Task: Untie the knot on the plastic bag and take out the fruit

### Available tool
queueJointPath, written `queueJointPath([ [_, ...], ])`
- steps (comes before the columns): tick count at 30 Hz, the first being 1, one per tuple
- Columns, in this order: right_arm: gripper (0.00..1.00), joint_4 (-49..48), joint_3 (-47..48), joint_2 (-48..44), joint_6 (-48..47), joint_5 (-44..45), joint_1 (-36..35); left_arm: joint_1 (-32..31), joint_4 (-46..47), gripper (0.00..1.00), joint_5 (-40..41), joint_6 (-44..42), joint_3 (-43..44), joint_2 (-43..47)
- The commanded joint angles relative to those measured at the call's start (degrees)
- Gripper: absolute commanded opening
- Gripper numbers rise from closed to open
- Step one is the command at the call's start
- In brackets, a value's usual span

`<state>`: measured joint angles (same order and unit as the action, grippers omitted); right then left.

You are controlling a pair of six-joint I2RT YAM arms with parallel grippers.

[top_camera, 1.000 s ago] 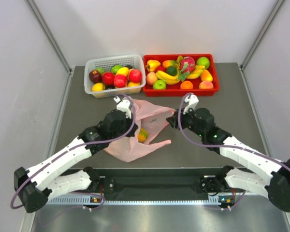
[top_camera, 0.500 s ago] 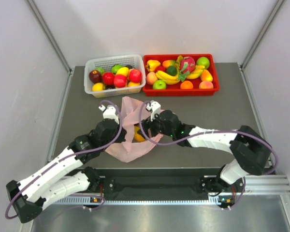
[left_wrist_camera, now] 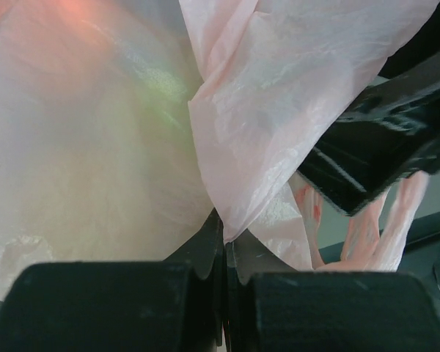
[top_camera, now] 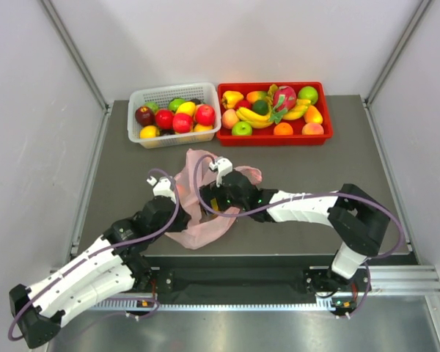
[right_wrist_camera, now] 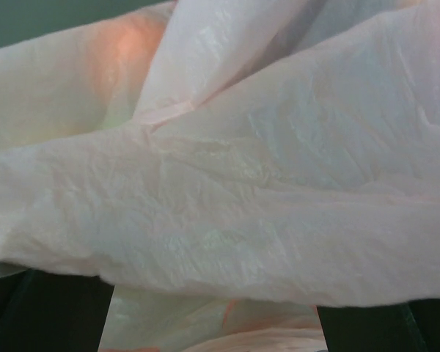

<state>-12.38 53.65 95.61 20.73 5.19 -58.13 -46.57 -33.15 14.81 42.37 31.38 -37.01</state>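
The plastic bag lies crumpled in the middle of the surface, between the two arms; its long axis runs from the near edge toward the far side, the broad closed end nearest the arm bases, one handle loop pointing at the white basket and the other trailing right toward the red tray. The left hand sits at the bag's left flank, fingers pressed together on a fold of pink film. The right hand reaches across from the right onto the bag's middle; its wrist view shows its fingers as dark shapes at the two lower corners, spread apart, plastic draped over them. An orange-red glow through the film may be the fruit; it is too blurred to be sure.
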Motion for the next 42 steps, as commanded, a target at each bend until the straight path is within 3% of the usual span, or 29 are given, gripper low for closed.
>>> queueJointPath([
  [1,1.0,6.5,2.5,1.7,4.0,5.4,-2.6,0.1,4.1,0.0,-2.0,1.2,-0.2,0.6],
  [6,1.0,12.2,3.7,4.6,7.6,9.1,-4.6,0.1,5.9,0.0,-2.7,0.9,-0.4,0.2],
  [12,1.0,11.7,3.0,4.0,8.9,12.0,-5.2,0.0,7.0,0.0,-2.8,0.4,-0.4,-0.4],
  [14,0.91,11.2,3.0,3.8,8.9,13.2,-4.9,0.0,7.4,0.0,-2.9,0.3,-0.4,-1.0],
  [18,0.49,9.3,1.9,1.8,8.5,14.3,-3.7,0.0,7.2,0.0,-3.1,-0.4,-0.4,-1.1],
  [19,0.31,9.0,1.2,0.9,8.1,14.6,-2.9,0.0,7.2,0.0,-2.9,-0.5,-0.5,-1.0],
  [22,0.08,9.3,0.6,-0.3,6.9,14.6,-1.6,0.1,7.2,0.0,-3.2,-0.9,-0.5,-1.2],
  [27,0.01,7.1,-2.9,-6.8,5.0,14.6,0.3,0.1,7.9,0.0,-4.3,-1.8,-0.8,-2.8],
  [37,0.0,6.6,-8.6,-17.9,0.7,8.8,4.2,-0.1,10.5,0.0,-4.6,-3.4,-1.3,-6.8],
  [38,0.07,6.4,-8.8,-18.9,0.3,7.0,4.8,0.0,10.6,0.0,-4.5,-3.5,-1.4,-6.8],
  [39,0.31,7.0,-8.3,-18.9,-0.1,4.4,4.7,0.0,10.8,0.0,-4.4,-3.7,-1.5,-7.0],
  [41,0.48,7.3,-7.7,-17.8,-0.6,1.2,4.6,-0.1,11.0,0.0,-4.3,-3.9,-1.9,-7.6],
  [42,0.63,6.9,-7.2,-17.2,-0.7,-0.4,4.3,-0.1,11.3,0.0,-4.1,-3.5,-2.3,-8.0],
])
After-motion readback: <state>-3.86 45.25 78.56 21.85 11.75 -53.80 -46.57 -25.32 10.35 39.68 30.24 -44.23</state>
